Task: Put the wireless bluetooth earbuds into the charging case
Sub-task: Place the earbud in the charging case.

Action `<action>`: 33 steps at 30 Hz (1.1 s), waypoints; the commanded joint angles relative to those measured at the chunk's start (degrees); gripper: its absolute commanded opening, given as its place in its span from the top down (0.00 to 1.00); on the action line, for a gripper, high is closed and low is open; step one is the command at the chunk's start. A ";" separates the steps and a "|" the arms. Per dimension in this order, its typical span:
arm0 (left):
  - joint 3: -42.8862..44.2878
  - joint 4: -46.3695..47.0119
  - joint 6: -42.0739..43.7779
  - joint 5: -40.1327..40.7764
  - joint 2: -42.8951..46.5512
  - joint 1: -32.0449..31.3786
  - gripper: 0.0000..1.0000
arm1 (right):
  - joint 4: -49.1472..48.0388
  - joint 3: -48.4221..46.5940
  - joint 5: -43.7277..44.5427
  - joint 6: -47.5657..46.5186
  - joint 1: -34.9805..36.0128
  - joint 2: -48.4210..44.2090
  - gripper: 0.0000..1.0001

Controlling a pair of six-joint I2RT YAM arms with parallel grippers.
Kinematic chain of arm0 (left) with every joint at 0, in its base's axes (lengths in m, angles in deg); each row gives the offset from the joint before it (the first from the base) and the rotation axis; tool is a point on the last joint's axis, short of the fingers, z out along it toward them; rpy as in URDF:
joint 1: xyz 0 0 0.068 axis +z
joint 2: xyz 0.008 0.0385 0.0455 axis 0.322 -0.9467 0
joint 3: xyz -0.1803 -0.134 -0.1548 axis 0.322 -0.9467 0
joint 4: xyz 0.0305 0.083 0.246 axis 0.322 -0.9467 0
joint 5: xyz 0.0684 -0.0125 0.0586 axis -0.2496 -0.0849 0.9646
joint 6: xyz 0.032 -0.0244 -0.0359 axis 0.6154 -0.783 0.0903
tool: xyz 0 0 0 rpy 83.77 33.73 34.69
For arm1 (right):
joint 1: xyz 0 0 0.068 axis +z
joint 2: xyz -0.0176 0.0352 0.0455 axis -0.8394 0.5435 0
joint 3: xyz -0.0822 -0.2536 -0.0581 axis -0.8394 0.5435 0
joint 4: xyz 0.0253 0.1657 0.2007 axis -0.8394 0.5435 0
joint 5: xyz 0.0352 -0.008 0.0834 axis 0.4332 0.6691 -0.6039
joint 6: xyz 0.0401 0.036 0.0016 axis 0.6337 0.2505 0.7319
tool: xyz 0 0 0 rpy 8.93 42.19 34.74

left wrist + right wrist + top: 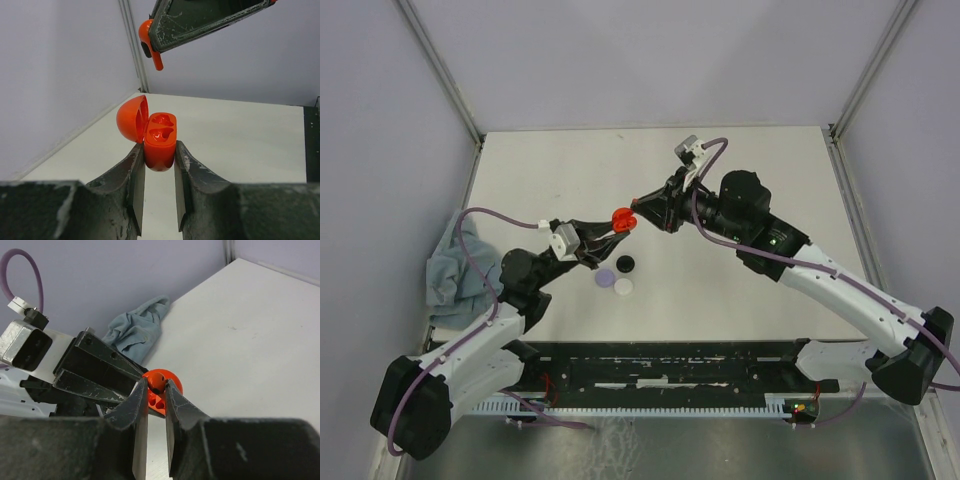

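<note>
My left gripper [159,150] is shut on an open red charging case [159,137], lid [131,119] swung to the left, both sockets empty. It holds the case above the table, also seen in the top view [621,222]. My right gripper [156,385] is shut on a red earbud [157,381] and holds it just above the case [156,401]. In the left wrist view that earbud [148,42] hangs stem down from the right gripper's fingers [200,20], above and apart from the case.
Three small round discs, lavender [605,279], black [625,264] and white [623,286], lie on the table below the left gripper. A crumpled grey-blue cloth [453,272] lies at the left edge, also in the right wrist view [137,327].
</note>
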 commanded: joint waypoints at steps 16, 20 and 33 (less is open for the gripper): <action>3.34 13.08 -12.07 1.29 -0.57 0.11 0.97 | -16.73 5.04 -8.56 10.63 0.35 0.31 0.85; 3.40 13.30 -12.84 1.84 -0.51 0.12 0.97 | -17.50 5.27 -9.47 11.67 0.39 0.92 0.85; 3.29 14.67 -13.47 2.83 -0.79 0.15 0.97 | -16.45 5.99 -7.73 11.67 0.40 1.08 0.84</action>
